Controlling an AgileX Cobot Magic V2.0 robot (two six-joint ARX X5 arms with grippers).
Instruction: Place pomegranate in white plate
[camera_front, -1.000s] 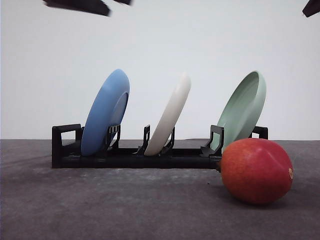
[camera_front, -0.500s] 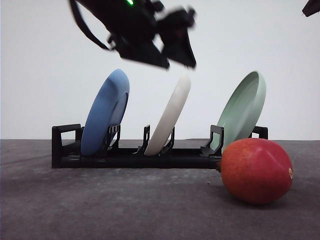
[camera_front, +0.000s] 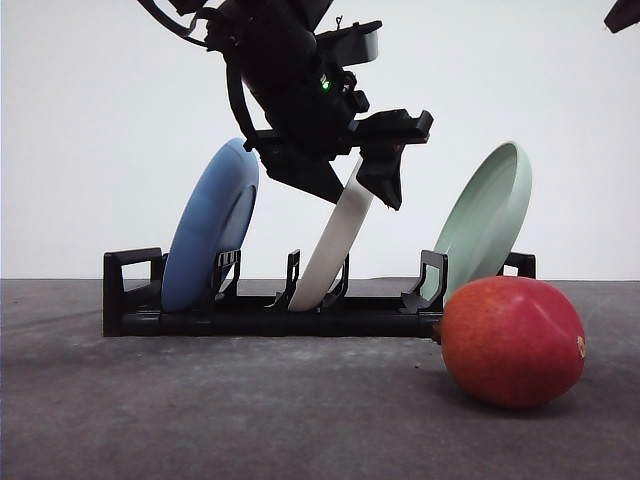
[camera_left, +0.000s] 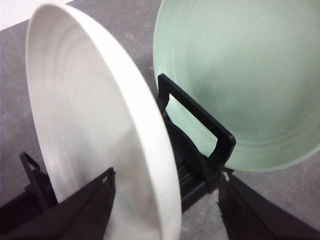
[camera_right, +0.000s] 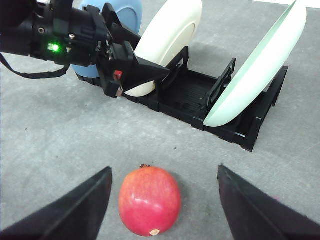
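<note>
The pomegranate (camera_front: 512, 340), red with an orange tinge, lies on the grey table at the right, in front of the rack's right end. The white plate (camera_front: 340, 235) stands tilted on edge in the middle slot of the black rack (camera_front: 260, 312). My left gripper (camera_front: 365, 195) is open, its fingers straddling the plate's upper rim; the left wrist view shows the white plate (camera_left: 95, 125) running between the fingers (camera_left: 75, 210). My right gripper (camera_right: 162, 212) hovers open above the pomegranate (camera_right: 150, 200), apart from it.
A blue plate (camera_front: 210, 225) stands in the rack's left slot and a pale green plate (camera_front: 485, 220) in its right slot, close behind the pomegranate. A dark corner of the right arm (camera_front: 622, 15) shows at the top right. Grey tabletop (camera_front: 200, 410) lies open in front of the rack.
The left arm has come down from the top edge and moved right, so its open fingers now sit around the white plate's upper rim. The pomegranate and plates have not moved.
</note>
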